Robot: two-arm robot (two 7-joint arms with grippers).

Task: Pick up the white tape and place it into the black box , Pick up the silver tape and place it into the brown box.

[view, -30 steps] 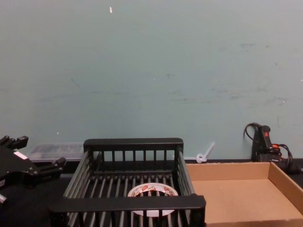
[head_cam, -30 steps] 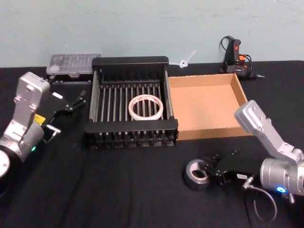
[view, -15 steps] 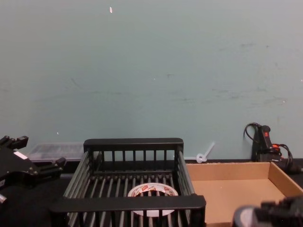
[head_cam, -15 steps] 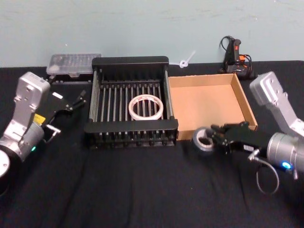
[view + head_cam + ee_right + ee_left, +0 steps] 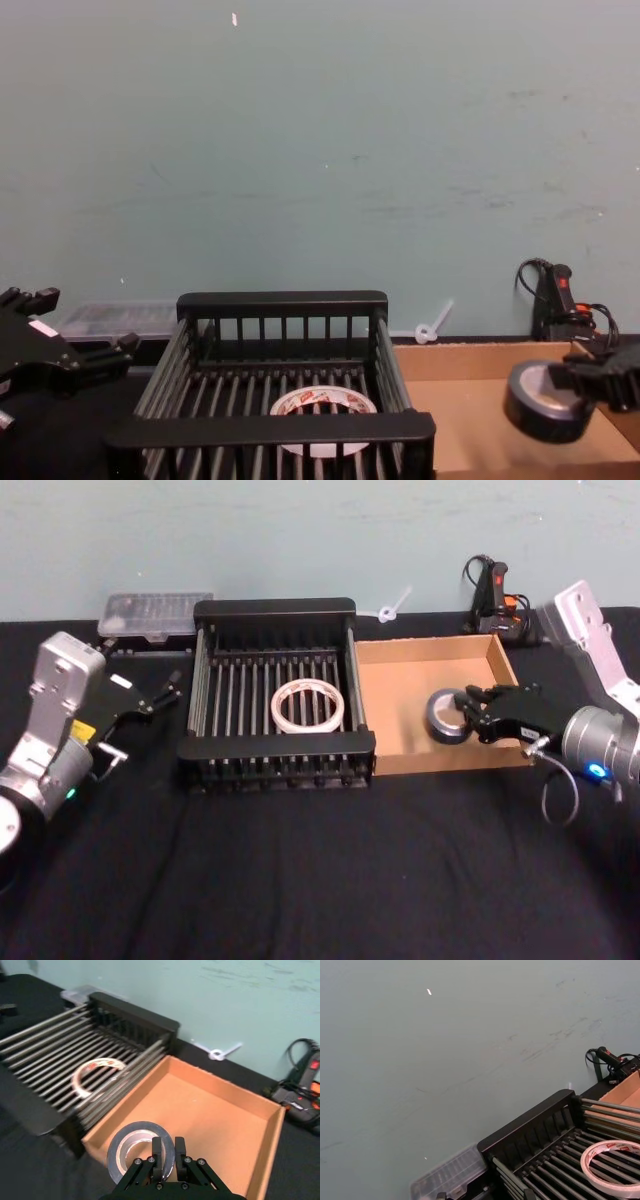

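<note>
Black cloth covers the worktop (image 5: 300,880), where the right claw (image 5: 470,715) is clamped on the silver tape (image 5: 446,716), holding it above the brown box (image 5: 400,702), while the white tape (image 5: 308,704) lies flat in the black box (image 5: 275,748) and the left claw (image 5: 160,696) rests parted beside it.

A black-covered table (image 5: 300,880) filled the lower frame; on it, toward the top, sat the black box (image 5: 275,765) at centre, the brown box (image 5: 440,757) touching its right side; a clear plastic case (image 5: 155,615) upper left; a glue gun (image 5: 495,600) upper right.
</note>
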